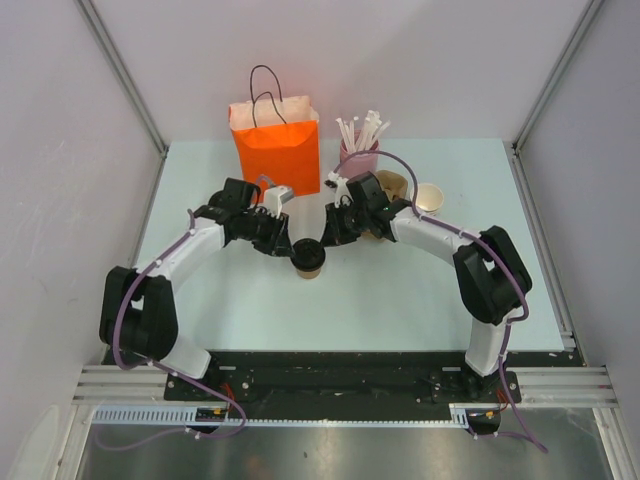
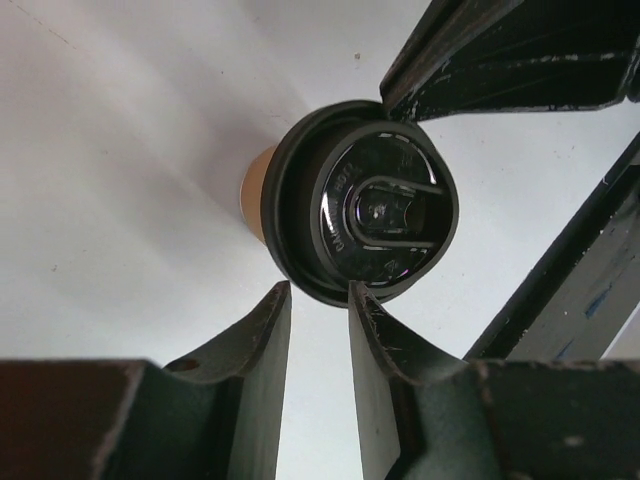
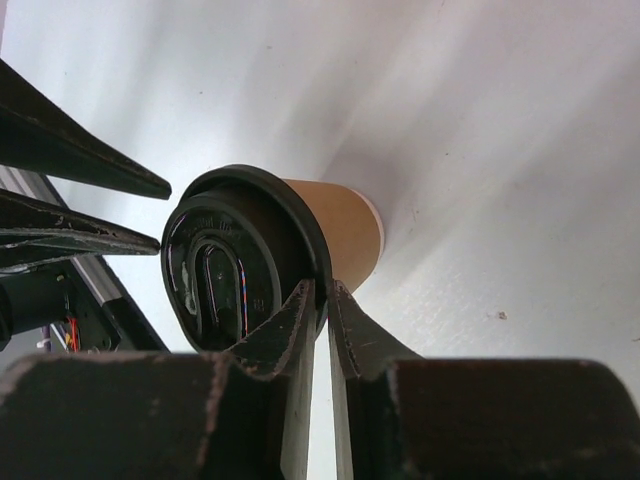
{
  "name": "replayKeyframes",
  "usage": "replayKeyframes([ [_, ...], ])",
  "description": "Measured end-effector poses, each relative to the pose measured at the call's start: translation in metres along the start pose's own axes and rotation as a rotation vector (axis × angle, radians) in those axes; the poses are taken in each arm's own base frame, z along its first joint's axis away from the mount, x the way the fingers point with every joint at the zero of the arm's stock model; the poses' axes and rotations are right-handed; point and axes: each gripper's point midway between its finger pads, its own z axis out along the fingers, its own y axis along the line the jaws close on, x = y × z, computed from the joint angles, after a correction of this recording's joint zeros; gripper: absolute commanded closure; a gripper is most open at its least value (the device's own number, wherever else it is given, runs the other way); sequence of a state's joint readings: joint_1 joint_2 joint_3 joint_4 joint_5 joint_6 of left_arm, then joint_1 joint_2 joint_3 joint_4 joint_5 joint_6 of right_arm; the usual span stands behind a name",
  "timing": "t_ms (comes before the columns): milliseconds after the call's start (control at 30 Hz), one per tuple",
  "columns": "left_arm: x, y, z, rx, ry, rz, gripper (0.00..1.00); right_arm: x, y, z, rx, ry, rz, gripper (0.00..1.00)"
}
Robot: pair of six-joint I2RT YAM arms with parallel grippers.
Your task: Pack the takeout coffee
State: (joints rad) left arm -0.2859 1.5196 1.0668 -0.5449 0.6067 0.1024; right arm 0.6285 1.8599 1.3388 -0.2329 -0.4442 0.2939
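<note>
Upright at mid-frame in the top view, takeout coffee (image 1: 308, 256) on the pale counter (image 1: 420, 290) below the orange bag (image 1: 277, 150); rim of its black lid (image 2: 375, 215) pinched in the closed right end effector (image 3: 322, 292); left end effector (image 2: 320, 292) slightly parted, empty, tips just beside the lid

The top view looks down from high at the near side — both wrist views, opposed, share the takeout coffee (image 2: 360, 215) close up.

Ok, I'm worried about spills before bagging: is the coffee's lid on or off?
On. The black lid caps the takeout coffee, hiding its rim in both wrist views; the cup stands upright on the table.
</note>
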Motion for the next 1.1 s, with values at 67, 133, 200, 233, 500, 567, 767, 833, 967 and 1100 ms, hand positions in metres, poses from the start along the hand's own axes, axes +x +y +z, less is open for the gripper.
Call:
replayKeyframes([
  [67,-0.001,-0.001,-0.001,-0.001,-0.008,0.008,0.66,0.001,0.004,0.0,-0.001,0.009,-0.008,0.84],
  [133,0.0,-0.001,-0.001,-0.001,-0.006,0.007,0.66,0.001,0.008,-0.001,-0.003,0.018,-0.015,0.8],
  [200,0.002,0.0,-0.001,-0.001,-0.003,0.004,0.65,0.001,0.012,-0.001,-0.006,0.024,-0.026,0.79],
  [233,0.003,0.0,-0.001,-0.002,-0.003,0.002,0.66,0.001,0.014,-0.001,-0.006,0.025,-0.032,0.76],
  [500,0.001,0.002,-0.003,-0.006,-0.011,0.002,0.65,-0.013,0.018,-0.006,0.011,0.007,-0.053,0.67],
  [567,0.001,0.001,-0.003,-0.006,-0.013,0.004,0.64,-0.017,0.016,-0.008,0.019,0.0,-0.053,0.64],
  [767,-0.001,0.001,-0.005,-0.004,-0.019,0.013,0.65,-0.019,0.006,-0.013,0.048,0.006,-0.044,0.55],
  [833,-0.006,0.002,-0.007,-0.008,-0.029,0.017,0.65,-0.016,0.003,-0.015,0.062,0.018,-0.039,0.47],
  [967,-0.031,0.007,-0.015,-0.022,-0.078,0.031,0.65,-0.005,0.007,-0.023,0.079,0.058,-0.04,0.45],
  [1100,-0.053,0.015,-0.013,-0.019,-0.108,0.038,0.62,0.008,0.02,-0.034,0.059,0.073,-0.042,0.48],
])
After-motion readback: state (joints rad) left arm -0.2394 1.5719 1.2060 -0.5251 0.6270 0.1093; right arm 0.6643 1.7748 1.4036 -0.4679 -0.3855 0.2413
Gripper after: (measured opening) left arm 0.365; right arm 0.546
